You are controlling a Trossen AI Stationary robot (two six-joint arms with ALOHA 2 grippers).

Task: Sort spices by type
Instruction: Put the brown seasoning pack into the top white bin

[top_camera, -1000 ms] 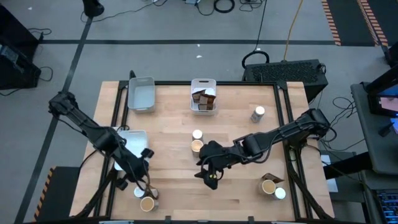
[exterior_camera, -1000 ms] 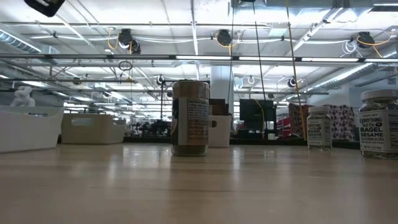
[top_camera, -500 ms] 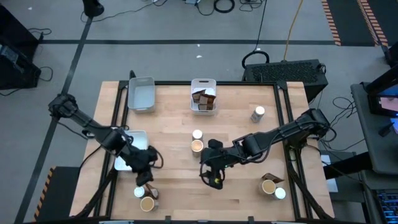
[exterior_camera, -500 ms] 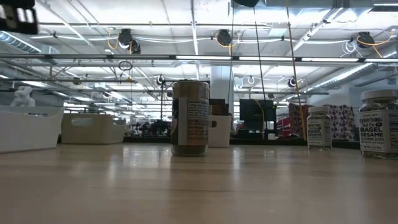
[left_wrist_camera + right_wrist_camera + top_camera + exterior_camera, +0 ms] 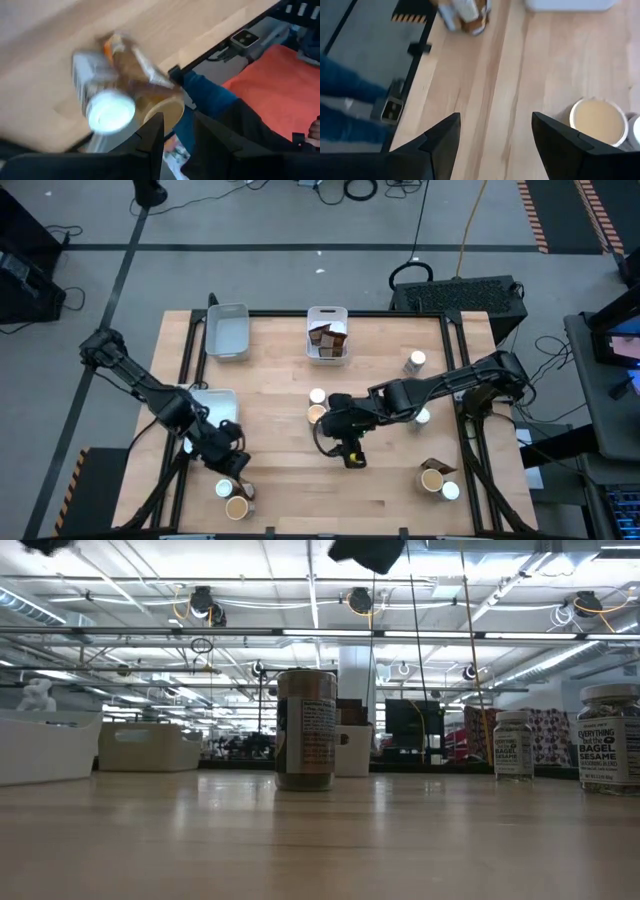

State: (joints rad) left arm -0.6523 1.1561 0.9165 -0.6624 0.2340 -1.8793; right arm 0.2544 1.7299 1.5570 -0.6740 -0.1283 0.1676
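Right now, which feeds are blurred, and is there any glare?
Left wrist view: motion-smeared over the white-topped jar and brown packet. Right wrist view: soft at the far jars, sharp on the tan-topped jar. Low view: ceiling lights reflect on the table.

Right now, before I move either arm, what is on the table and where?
White-topped jars: five seen, white; far right, right of centre, centre, near-left corner, near-right corner.
Tan-topped jars: three seen, tan; centre, near-left corner, near-right corner.
Brown packets: several, dark brown; in the far middle tray.
Trays: three, pale; far left, far middle, left edge.
Table: one, light wood.
Left gripper: near-left, above the corner jars.
Right gripper: open, over the table's centre.
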